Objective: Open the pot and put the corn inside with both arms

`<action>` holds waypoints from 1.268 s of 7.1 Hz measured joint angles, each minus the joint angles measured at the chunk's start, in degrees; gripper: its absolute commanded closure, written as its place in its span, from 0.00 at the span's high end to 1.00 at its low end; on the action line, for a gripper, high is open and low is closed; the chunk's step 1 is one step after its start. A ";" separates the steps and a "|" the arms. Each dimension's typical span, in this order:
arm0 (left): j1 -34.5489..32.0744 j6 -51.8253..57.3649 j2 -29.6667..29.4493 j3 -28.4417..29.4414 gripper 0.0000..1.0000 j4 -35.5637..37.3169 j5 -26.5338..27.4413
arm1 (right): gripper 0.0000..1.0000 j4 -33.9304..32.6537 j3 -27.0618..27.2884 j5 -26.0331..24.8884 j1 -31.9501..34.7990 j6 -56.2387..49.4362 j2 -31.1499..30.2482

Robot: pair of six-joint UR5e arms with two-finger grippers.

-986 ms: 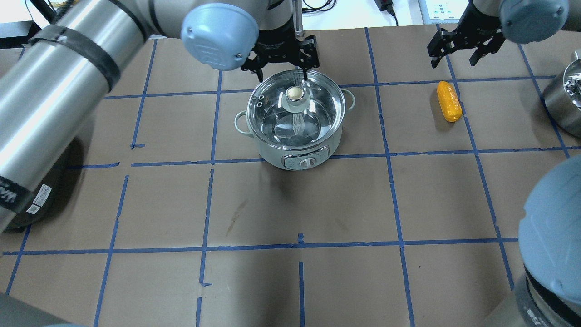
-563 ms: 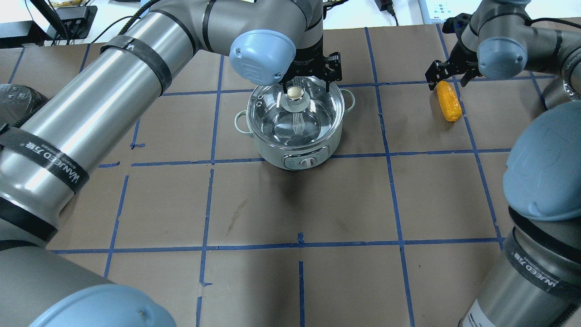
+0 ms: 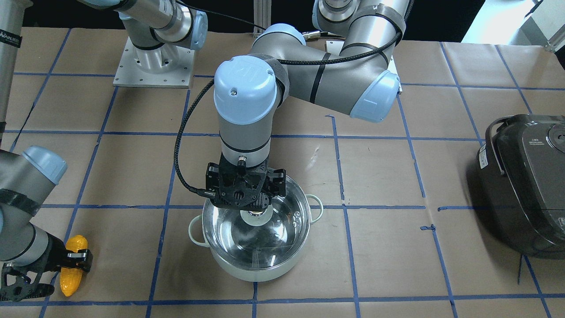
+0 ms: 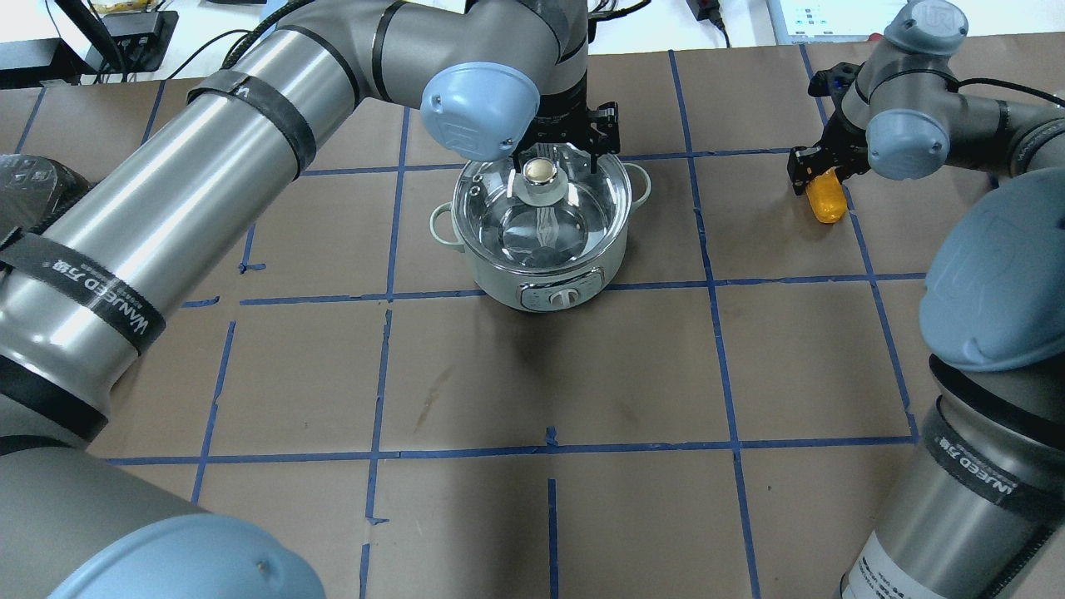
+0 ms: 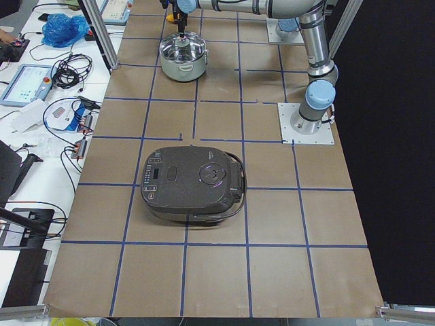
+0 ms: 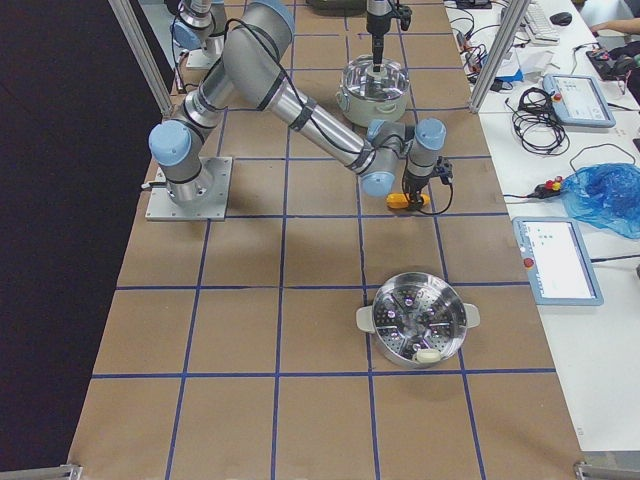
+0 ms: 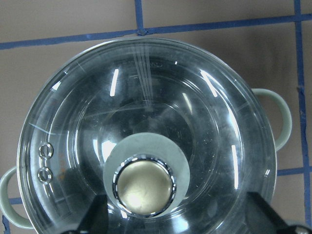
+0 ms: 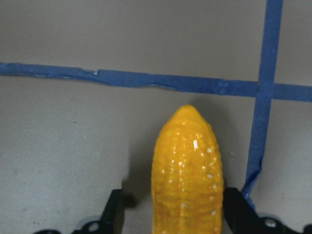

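The mint-green pot (image 4: pixel 499 287) stands at mid-table with its glass lid (image 4: pixel 541 229) on. My left gripper (image 4: pixel 555 160) is open and low over the lid, a finger on either side of the round knob (image 7: pixel 144 183), without touching it. The pot also shows in the front view (image 3: pixel 251 271). The yellow corn (image 4: pixel 825 206) lies on the paper to the pot's right. My right gripper (image 8: pixel 176 214) is closing and down around the corn's middle, with a visible gap on one side. The corn still rests on the table.
A dark grey rice cooker (image 3: pixel 525 185) sits at the table end on my left. A steel steamer pot (image 6: pixel 415 320) with small items stands at the end on my right. Blue tape lines grid the brown paper.
My left gripper moved right and down until its fingers straddled the lid knob. My right gripper came down over the corn's middle. The pot, lid and corn have not moved.
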 measured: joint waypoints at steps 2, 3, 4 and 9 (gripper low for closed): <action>0.78 0.32 -0.10 -0.22 1.00 0.01 0.01 | 0.04 0.79 -0.25 -0.08 -0.02 0.46 -1.72; 1.11 0.40 -0.17 -0.38 1.00 0.04 0.00 | 0.04 1.94 -0.21 -0.09 -0.03 0.70 -3.96; 1.45 0.42 -0.41 -0.46 1.00 0.07 -0.03 | 0.04 4.22 -0.10 -0.08 -0.03 0.81 -6.85; 1.74 -0.35 -1.54 -0.60 0.02 0.02 -0.07 | 0.02 21.34 2.85 -0.30 0.33 2.71 -26.11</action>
